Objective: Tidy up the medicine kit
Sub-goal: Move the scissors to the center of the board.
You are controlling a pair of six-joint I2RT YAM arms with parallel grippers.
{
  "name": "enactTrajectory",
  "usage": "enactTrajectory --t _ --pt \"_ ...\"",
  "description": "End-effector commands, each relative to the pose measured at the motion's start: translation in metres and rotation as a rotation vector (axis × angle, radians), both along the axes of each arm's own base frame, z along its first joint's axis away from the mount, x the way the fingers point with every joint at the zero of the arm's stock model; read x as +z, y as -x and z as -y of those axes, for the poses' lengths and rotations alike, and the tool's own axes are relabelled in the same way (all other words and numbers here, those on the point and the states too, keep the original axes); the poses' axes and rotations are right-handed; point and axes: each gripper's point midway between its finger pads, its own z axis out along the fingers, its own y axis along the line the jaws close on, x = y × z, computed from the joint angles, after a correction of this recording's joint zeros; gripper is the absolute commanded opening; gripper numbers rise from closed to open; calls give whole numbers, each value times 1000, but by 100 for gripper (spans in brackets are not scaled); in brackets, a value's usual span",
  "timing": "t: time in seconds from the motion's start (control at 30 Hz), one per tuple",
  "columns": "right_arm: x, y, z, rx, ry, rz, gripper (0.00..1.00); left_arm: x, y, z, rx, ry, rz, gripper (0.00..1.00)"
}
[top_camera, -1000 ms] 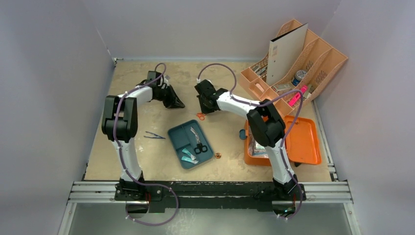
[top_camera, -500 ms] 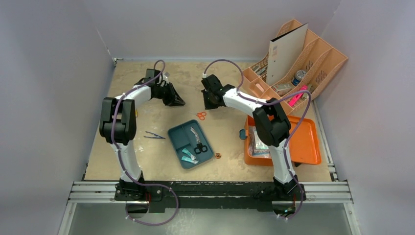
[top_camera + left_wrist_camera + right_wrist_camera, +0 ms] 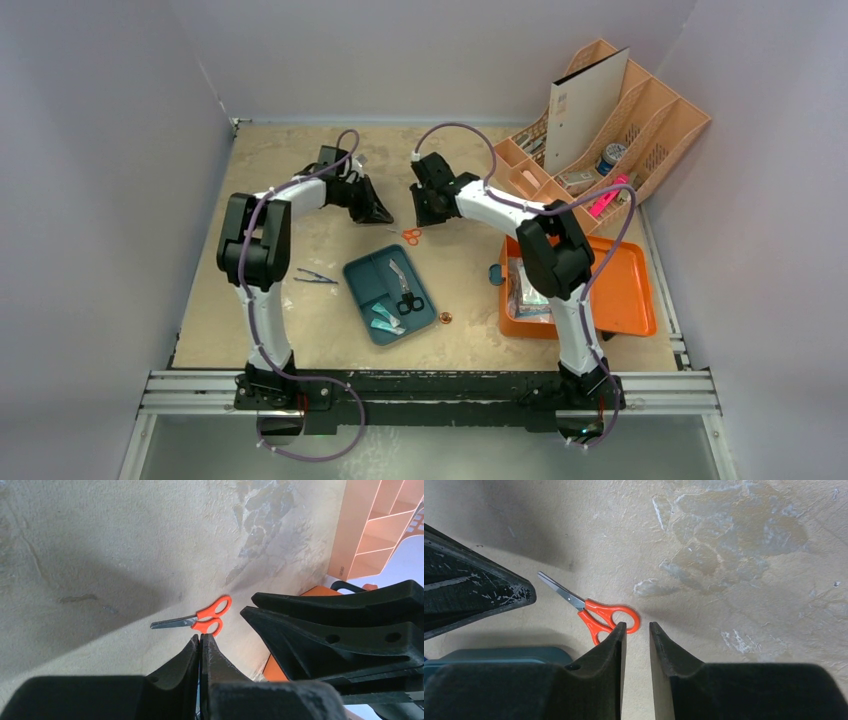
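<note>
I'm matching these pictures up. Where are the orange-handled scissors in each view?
Top external: orange-handled scissors near the picture's centre.
Left wrist: centre, just beyond the closed fingertips.
Right wrist: left of centre.
Shared landmark: the left tool, close to the blades in every view.

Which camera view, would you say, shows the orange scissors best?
Left wrist: the scissors lie whole, blades and both loops clear. Right wrist shows them larger, one loop partly behind the right gripper. Top external shows only an orange speck.
</note>
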Motion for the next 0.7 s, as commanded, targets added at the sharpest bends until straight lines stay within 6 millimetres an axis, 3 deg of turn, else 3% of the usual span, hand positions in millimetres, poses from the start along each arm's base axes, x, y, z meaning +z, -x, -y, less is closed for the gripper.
enactTrajectory --t 0.0,0.37,0.67 --pt "30 -1 2 6 -52 22 27 2 -12 -1 -11 -15 49 0" --pt "31 -3 -1 1 -122 -9 31 -38 -6 -11 -21 -100 -22 0" --pt "29 0 -15 49 -192 -58 31 -46 -1 -17 -23 -134 -36 0"
